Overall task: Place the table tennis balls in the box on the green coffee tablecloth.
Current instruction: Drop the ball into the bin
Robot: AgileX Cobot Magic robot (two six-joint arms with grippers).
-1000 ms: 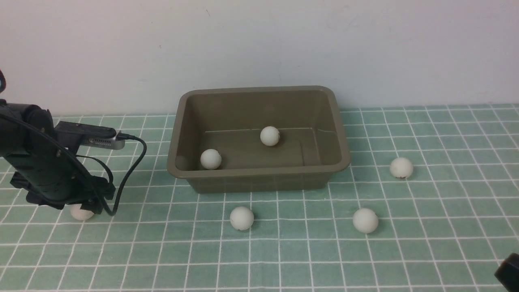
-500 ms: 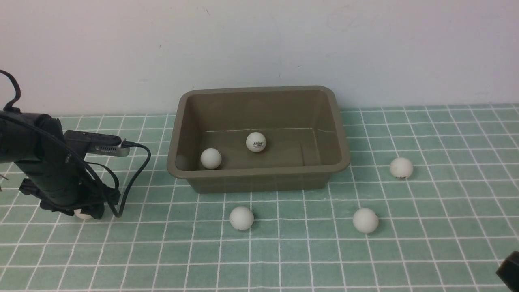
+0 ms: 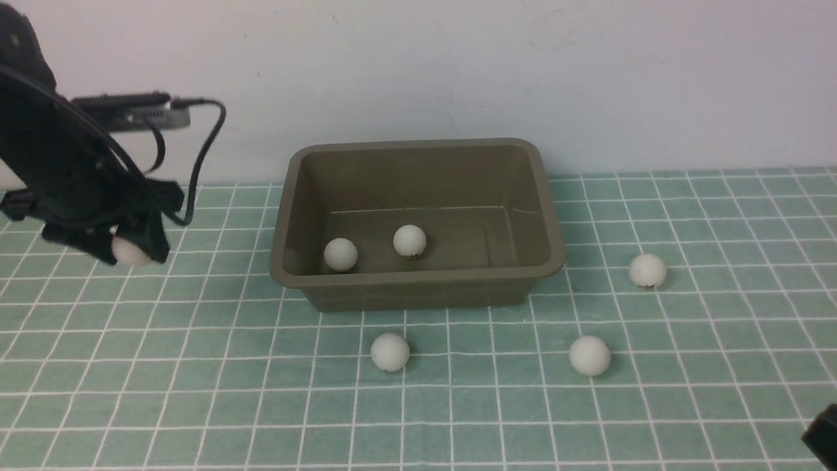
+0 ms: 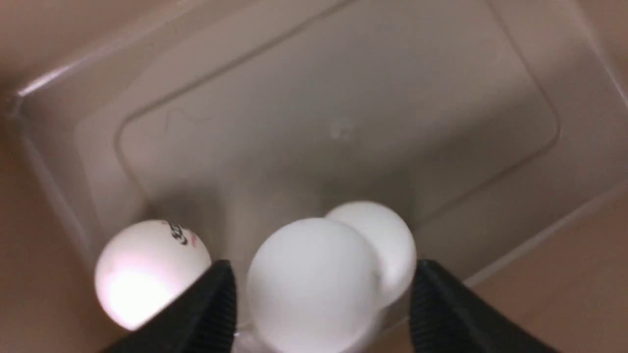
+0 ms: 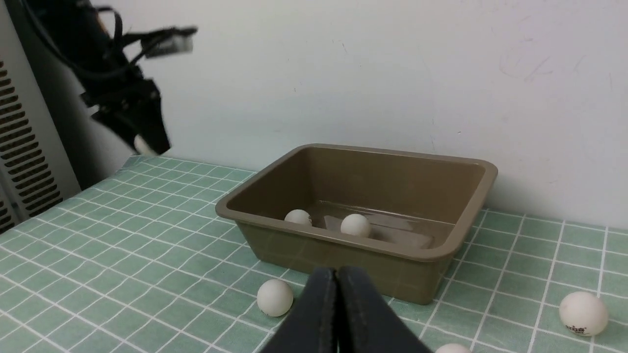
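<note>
Left end effector (image 3: 134, 247), left edge of frame: closed on held ball (image 3: 129, 251), raised clear of green coffee tablecloth (image 3: 196, 392), well left of box (image 3: 418, 280) at centre. Two balls (image 3: 341, 254) lie inside box. Three balls (image 3: 390, 352) loose on cloth, front and right. Right end effector (image 5: 337, 314): fingers pressed together, empty, lower right corner.

Risks: smooth ball squirts from pinch mid-carry; high release bounces it off resting balls and over rim.

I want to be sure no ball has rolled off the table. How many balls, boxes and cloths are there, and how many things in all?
Table tennis balls: 6
Box: 1
Tablecloth: 1
Total: 8
</note>
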